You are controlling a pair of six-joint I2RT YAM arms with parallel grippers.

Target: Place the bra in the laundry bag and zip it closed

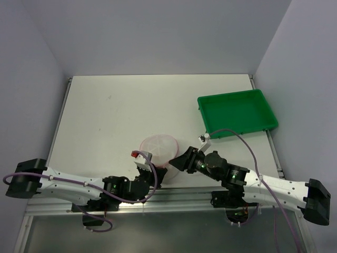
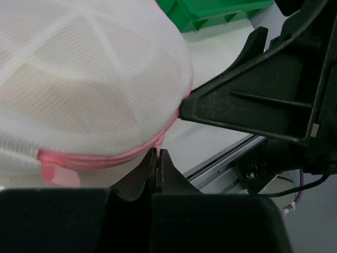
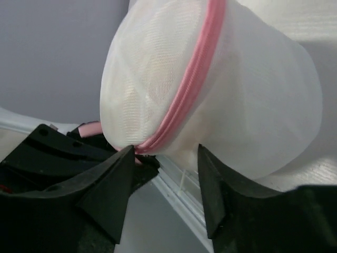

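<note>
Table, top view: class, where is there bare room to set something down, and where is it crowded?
Bare: the wide stretch of table from its left edge to the tray, behind the bag. A narrower gap lies between bag and tray. Crowded: the near edge, where left gripper and right gripper meet the bag.

No readable text in any view, no label, brand, number or sign legible on the laundry bag (image 1: 158, 149), nor on the green tray (image 1: 238, 112)

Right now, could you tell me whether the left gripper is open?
No, the left gripper has its fingers pressed together, pinching a bit of the pink zipper band of the laundry bag.
</note>
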